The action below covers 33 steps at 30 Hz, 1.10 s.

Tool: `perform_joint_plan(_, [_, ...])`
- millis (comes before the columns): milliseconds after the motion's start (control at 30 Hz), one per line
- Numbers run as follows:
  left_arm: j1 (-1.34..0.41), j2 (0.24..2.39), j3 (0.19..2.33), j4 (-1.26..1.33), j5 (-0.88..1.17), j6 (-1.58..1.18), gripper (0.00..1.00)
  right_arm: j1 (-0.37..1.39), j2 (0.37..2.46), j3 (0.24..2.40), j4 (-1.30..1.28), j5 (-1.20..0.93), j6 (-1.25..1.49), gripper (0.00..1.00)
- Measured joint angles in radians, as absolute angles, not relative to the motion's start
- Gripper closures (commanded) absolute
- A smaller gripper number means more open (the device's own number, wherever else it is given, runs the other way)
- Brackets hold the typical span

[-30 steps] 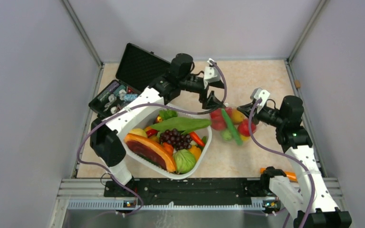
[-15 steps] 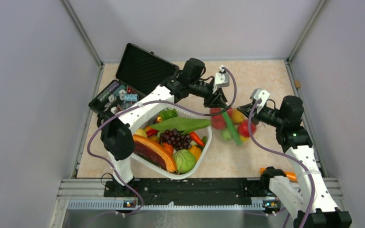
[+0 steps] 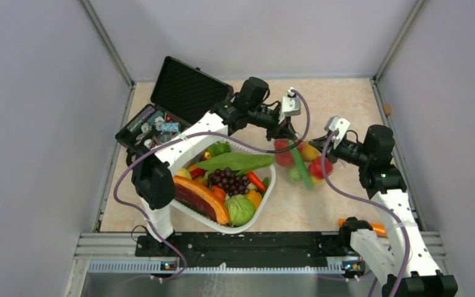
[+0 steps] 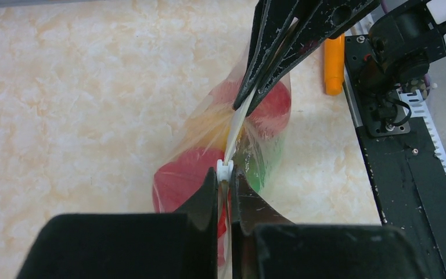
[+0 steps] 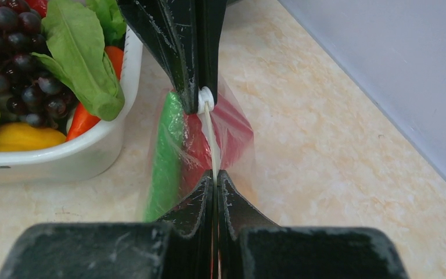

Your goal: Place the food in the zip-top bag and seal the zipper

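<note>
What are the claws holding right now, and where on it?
Both hold the zip-top bag by its zipper: left claw pinches the white slider, right claw pinches the strip farther along.

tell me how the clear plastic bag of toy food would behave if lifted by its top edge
Probably floppy: the clear crinkly plastic bag wrinkles and bulges around the red tomato-like toy and long green pod. Likely light: contents look like plastic toys. Its thin zipper strip, pinched by the left pincer and right pincer, may flex.

The left arm (image 3: 179,145) and right arm (image 3: 402,207) are white with black joints. Purple cables (image 3: 115,192) loop along them. The black fingers (image 5: 197,200) look scratched.
</note>
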State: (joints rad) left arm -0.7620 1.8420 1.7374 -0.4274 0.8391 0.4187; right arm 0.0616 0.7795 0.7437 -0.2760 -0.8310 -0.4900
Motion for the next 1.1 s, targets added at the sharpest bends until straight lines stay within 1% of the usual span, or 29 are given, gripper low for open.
perform_joint_plan(133, [-0.76,1.839,1.728,-0.425,0.828,0.419,1.0,0.062,0.791,0.748,-0.296,-0.831,-0.509,1.0])
perform_joint_plan(400, [-0.717,1.777,1.628,-0.413,0.878,0.431,1.0,0.064,0.805,0.748,-0.308,-0.865,-0.524,1.0])
perform_joint_plan(800, [-0.684,1.748,1.608,-0.478,0.874,0.49,1.0,0.065,0.834,0.748,-0.304,-0.872,-0.524,1.0])
perform_joint_plan(1100, [-0.66,1.676,1.545,-0.503,0.803,0.521,1.0,0.066,0.836,0.748,-0.307,-0.84,-0.524,1.0])
